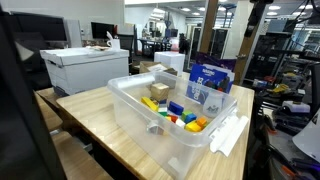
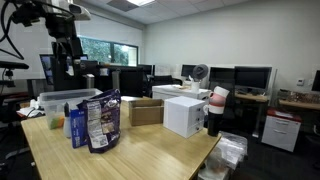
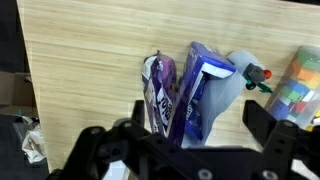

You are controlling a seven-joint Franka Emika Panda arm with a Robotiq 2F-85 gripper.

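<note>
Beneath the wide-open, empty gripper (image 2: 67, 46), well apart from it, two snack bags (image 3: 160, 90) stand side by side on the table (image 3: 90, 60), their long edges seemingly crossing the jaws' closing line.

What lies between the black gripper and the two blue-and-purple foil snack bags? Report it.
Only air. In the wrist view the open gripper hangs above the blue-and-purple foil snack bags, nothing between; an exterior view shows the gripper well above them.
</note>
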